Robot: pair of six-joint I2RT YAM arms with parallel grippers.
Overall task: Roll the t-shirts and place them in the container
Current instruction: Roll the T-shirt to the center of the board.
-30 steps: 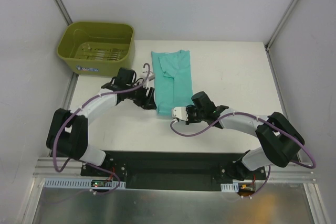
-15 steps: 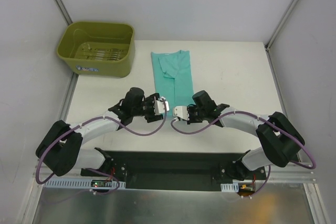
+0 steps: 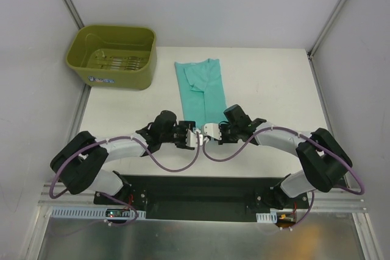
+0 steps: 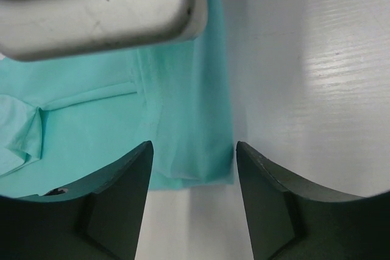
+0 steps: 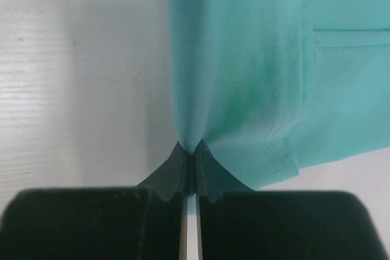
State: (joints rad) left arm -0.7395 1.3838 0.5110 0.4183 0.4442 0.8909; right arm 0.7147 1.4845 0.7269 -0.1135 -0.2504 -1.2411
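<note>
The teal-green t-shirt lies on the white table, folded into a long narrow strip running away from the arms. My right gripper is at the strip's near end. In the right wrist view it is shut on a pinch of the t-shirt's edge. My left gripper is right beside it. In the left wrist view it is open and empty, with the near corner of the t-shirt lying between the fingertips on the table.
An olive-green plastic tub stands at the table's back left corner. The right wrist's camera housing hangs close above the left gripper. White table stretches to the right of the shirt.
My left arm has swung from the shirt's left side in to the near hem, stopping next to the right gripper. The right gripper has stayed shut on the shirt.
</note>
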